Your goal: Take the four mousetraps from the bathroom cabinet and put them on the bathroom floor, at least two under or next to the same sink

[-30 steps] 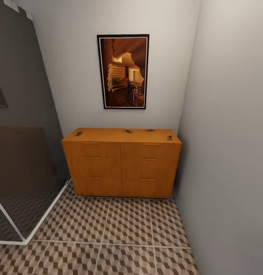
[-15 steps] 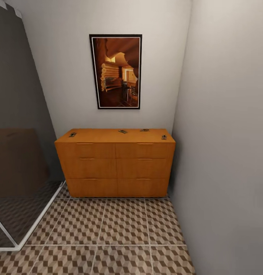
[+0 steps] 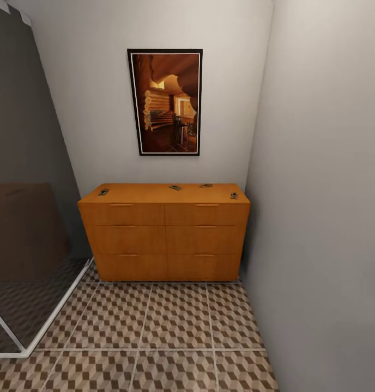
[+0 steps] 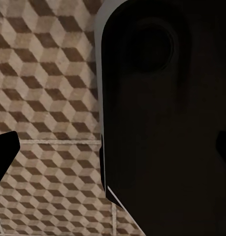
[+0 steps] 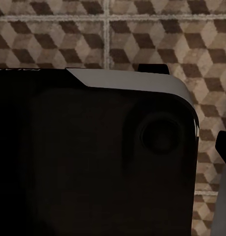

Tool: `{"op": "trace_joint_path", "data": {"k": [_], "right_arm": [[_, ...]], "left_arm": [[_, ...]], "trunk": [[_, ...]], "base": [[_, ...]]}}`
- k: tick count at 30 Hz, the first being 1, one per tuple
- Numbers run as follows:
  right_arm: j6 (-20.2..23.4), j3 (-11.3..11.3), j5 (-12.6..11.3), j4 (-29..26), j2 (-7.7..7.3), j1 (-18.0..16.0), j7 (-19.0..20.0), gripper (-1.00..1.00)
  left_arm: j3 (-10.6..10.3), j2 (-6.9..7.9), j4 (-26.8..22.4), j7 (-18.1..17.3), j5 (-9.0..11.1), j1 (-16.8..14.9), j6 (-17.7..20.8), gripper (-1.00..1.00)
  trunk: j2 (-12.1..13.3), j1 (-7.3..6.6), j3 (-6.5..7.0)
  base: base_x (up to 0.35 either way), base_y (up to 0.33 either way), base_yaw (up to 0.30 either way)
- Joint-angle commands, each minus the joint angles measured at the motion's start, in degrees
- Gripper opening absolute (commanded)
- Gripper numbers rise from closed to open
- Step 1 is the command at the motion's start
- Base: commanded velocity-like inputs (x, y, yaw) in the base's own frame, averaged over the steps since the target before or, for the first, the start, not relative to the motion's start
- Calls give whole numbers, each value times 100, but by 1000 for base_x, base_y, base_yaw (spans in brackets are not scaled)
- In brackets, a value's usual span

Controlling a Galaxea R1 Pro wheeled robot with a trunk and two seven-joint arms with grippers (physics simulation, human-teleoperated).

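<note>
Four small mousetraps lie on top of the orange-wood cabinet [image 3: 164,234] against the far wall: one at the left end [image 3: 103,191], two near the middle [image 3: 175,188] [image 3: 206,185], one at the right end [image 3: 234,195]. The cube-patterned bathroom floor [image 3: 155,326] runs from the cabinet toward me. The sink is out of view. My left gripper [image 4: 113,147] hangs over the floor, its dark fingertips [image 4: 4,152] far apart at the view's edges, open and empty. My right gripper [image 5: 113,147] also points at the floor; one fingertip [image 5: 224,147] shows at the edge, spread wide.
A glass shower screen with a white frame [image 3: 40,321] stands at the left. A grey wall [image 3: 318,218] closes the right side by the cabinet. A framed picture [image 3: 165,102] hangs above. A dark rounded robot part [image 4: 162,123] [image 5: 93,157] blocks much of both wrist views.
A second ago the whole head view shifted as the camera moved, putting the cabinet further left; since half a second ago it holds still. The mousetraps have not moved.
</note>
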Motion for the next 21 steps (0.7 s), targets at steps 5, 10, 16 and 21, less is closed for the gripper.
{"op": "trace_joint_path", "data": {"k": [5,10,16,21], "right_arm": [[-19,2,-2,5,1,-3,-3,100],[-19,2,-2,5,1,-3,-3,100],[-19,2,-3,5,1,-3,-3,100],[-19,-1,-3,5,1,-3,-3,100]], "left_arm": [[-9,0,-6,7,-3,1,-3,100],[-9,0,-6,7,-3,1,-3,100],[-9,0,-6,7,-3,1,-3,100],[-9,0,-6,7,-3,1,-3,100]], "trunk": [[-3,0,-5],[-3,0,-5],[-3,0,-5],[-3,0,-5]], "base": [[0,0,0],[0,0,0],[0,0,0],[0,0,0]]}}
